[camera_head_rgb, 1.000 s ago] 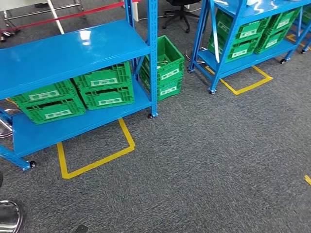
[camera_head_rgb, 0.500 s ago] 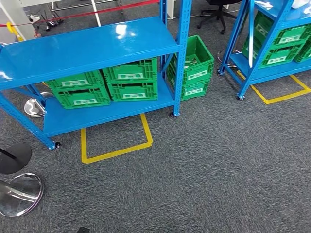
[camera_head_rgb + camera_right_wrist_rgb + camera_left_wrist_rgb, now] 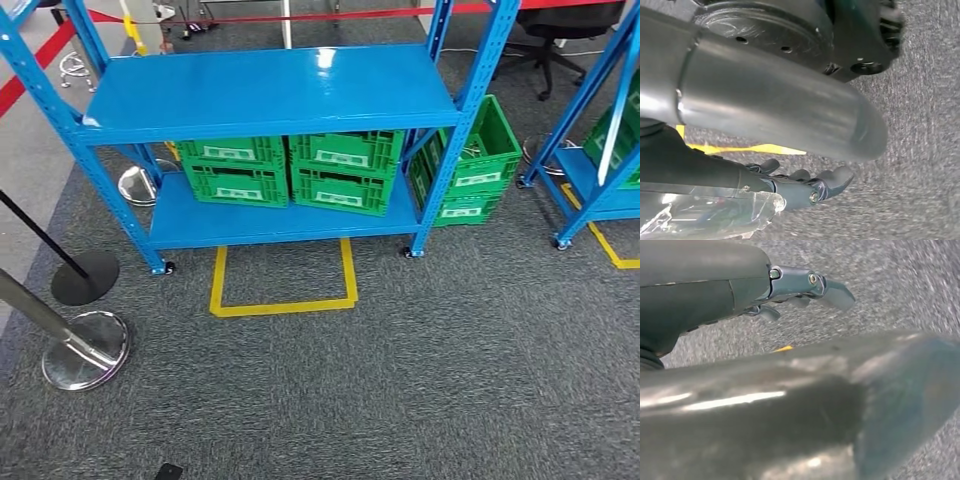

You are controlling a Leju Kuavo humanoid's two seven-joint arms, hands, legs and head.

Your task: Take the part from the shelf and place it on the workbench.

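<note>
Standing on grey carpet, a blue metal two-tier shelf rack [image 3: 272, 90] faces the robot in the head view, its glossy upper board bare and reflecting a ceiling light. Four green plastic slatted crates with white labels [image 3: 290, 170] sit stacked in two pairs on the rack's lower board. A yellow tape outline [image 3: 283, 300] marks the carpet just in front of the rack. Beside the rack's right post rests another green plastic crate [image 3: 472, 160], open-topped, with something pale inside that is too small to identify. Further right of the rack stands a second blue metal rack [image 3: 596, 150]. Left of the rack are two round barrier-post bases, one black [image 3: 84, 277] and one chrome [image 3: 84, 350].

The left hand [image 3: 806, 287] hangs over the carpet in the left wrist view, its fingers stretched out and apart, holding nothing. The right hand [image 3: 806, 185] holds nothing in the right wrist view, with the fingers extended; the crinkled clear plastic there is a cover on the hand itself.
</note>
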